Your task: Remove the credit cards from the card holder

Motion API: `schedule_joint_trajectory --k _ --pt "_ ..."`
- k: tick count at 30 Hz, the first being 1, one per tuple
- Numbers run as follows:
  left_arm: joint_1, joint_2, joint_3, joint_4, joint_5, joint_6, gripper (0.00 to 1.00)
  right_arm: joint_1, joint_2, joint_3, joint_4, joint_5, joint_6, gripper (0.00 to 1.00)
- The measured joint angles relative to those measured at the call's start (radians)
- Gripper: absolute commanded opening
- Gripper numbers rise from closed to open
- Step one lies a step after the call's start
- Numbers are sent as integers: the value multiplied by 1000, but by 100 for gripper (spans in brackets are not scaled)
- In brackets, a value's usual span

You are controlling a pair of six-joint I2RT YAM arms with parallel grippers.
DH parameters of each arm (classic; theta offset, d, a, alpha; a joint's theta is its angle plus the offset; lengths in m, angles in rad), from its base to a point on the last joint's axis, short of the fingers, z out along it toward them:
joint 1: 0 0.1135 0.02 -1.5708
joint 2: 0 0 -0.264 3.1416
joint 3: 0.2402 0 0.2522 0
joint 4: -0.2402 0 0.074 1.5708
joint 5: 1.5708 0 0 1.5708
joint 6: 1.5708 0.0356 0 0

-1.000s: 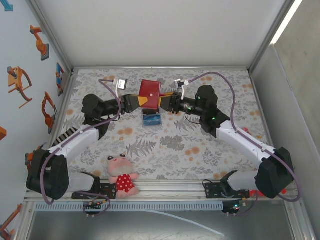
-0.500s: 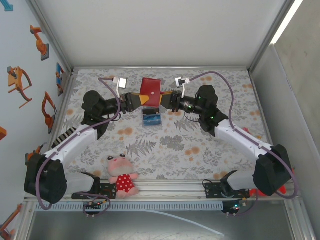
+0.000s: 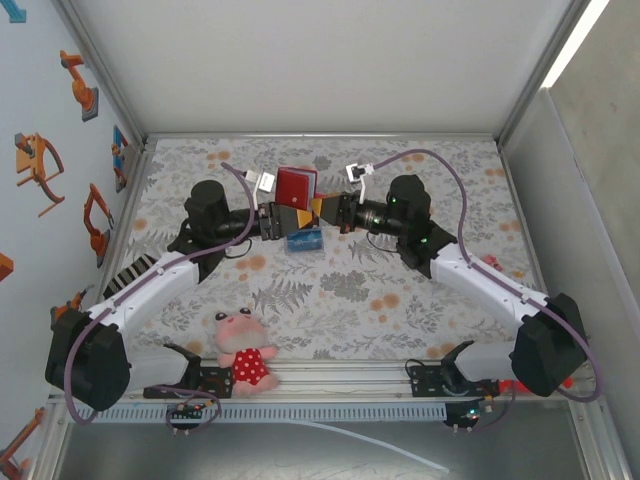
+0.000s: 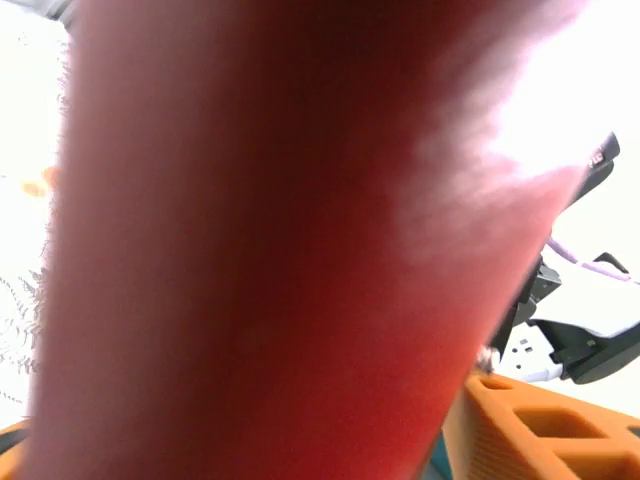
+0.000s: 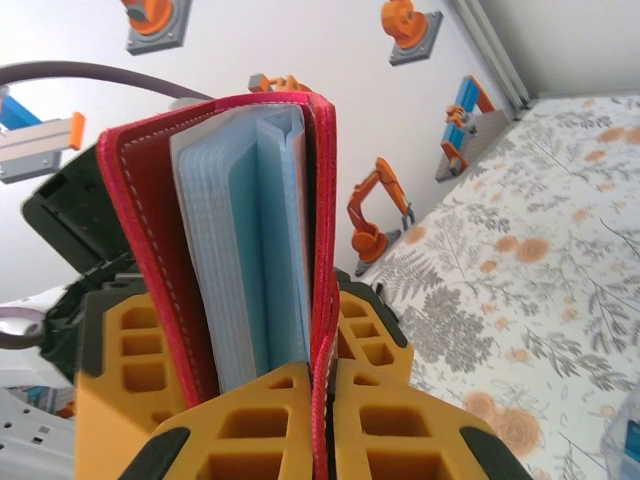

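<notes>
The red card holder [image 3: 297, 186] hangs above the table between both grippers. My right gripper [image 5: 322, 400] is shut on the edge of one red cover [image 5: 325, 250]. The holder stands partly open, with pale blue card-like sheets [image 5: 250, 250] inside. My left gripper [image 3: 283, 214] is open, its orange fingers [image 5: 115, 370] standing wide on either side of the holder. In the left wrist view the blurred red cover [image 4: 280, 260] sits right against the lens, with one orange finger [image 4: 540, 430] at the lower right. A clear box with something blue inside lies on the table just below the grippers.
A plush toy in a red dress [image 3: 243, 352] lies near the front edge, left of centre. Enclosure walls [image 3: 100, 200] stand close on the left and right. The floral table cover [image 3: 350, 290] is open in front of the grippers.
The left jaws have opened wide from a narrow grip. The right jaws have closed onto the cover. The left gripper has shifted a little right and nearer, and the holder now gapes.
</notes>
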Motion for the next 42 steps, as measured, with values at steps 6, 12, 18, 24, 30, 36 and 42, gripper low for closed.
schedule_joint_trajectory --k 6,12,18,24,30,36,42 --pt "-37 2 0 -74 -77 58 79 11 -32 -58 -65 59 -11 0" --pt "-90 4 0 -126 -184 111 97 14 -71 -87 -136 111 -12 0" --pt "-119 4 -13 -138 -298 135 97 20 -113 -116 -206 157 -18 0" --pt "-167 4 -39 -141 -399 149 97 26 -132 -119 -279 189 -20 0" --pt "-196 4 -56 -148 -475 167 97 37 -148 -119 -377 227 -22 0" --pt "-202 4 -79 -148 -519 171 97 45 -167 -119 -462 270 -19 0" --pt "-213 4 -116 -148 -553 170 97 53 -166 -118 -547 301 -10 0"
